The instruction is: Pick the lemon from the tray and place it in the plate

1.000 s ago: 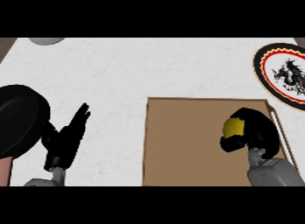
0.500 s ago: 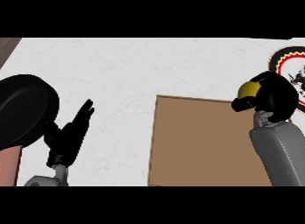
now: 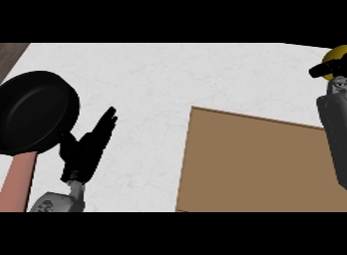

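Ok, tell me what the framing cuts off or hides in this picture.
Head view: the right robot hand sits at the right edge, curled round the lemon, which is only partly visible; the plate is out of frame; the tray is cropped below.

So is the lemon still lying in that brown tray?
Out. The right hand holds the lemon beyond the tray, which shows only bare brown board.

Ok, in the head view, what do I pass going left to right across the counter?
Pan with its reddish handle, then the open left robot hand, then the brown tray, then the right forearm rising to the right robot hand, curled round the lemon at the right edge.
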Robot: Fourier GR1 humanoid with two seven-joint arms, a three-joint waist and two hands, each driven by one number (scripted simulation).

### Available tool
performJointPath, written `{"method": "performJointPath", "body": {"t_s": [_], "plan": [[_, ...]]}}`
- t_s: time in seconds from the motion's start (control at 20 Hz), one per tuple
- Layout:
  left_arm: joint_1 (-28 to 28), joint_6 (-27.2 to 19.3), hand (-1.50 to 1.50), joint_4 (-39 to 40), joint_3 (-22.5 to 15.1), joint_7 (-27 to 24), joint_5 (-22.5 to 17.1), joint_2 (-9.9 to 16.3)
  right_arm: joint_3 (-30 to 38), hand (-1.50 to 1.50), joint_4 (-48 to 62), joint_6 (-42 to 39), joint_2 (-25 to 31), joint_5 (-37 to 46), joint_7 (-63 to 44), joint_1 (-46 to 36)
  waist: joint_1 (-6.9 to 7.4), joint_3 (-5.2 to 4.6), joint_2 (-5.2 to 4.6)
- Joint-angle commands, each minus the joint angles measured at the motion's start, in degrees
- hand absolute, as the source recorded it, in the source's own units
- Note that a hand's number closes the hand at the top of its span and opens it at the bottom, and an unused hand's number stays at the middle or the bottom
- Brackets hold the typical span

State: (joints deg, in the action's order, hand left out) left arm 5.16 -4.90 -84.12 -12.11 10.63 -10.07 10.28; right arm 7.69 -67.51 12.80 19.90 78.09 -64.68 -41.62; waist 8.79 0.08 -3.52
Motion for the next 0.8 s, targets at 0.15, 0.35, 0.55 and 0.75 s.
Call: {"method": "performJointPath", "body": {"t_s": [0.15, 0.35, 0.55, 0.75], "plan": [[-1.08, 0.23, 0.0, 1.24, -0.95, 0.81, 0.17, -0.47, 8.54, 1.5, 6.19, 11.11, 0.89, 11.81, -14.27, -7.07, 0.83, 0.03, -0.32], [-0.25, -0.73, 0.0, 2.73, -1.11, 1.41, 0.56, -1.53, 12.4, 1.5, 6.23, 17.75, 0.25, 16.72, -13.92, -8.05, -1.16, 0.16, -0.23], [-0.68, -0.86, 0.0, 1.77, 0.08, 1.84, 0.12, -0.64, 16.34, 1.5, 8.36, 22.82, -1.0, 23.19, -14.71, -5.54, -2.02, 0.19, 0.24], [-1.46, -1.44, 0.0, 2.25, 0.39, 1.7, -0.02, -1.22, 21.26, 1.5, 11.03, 25.63, 0.41, 28.72, -14.22, -4.49, -3.19, 0.14, 0.44]]}}
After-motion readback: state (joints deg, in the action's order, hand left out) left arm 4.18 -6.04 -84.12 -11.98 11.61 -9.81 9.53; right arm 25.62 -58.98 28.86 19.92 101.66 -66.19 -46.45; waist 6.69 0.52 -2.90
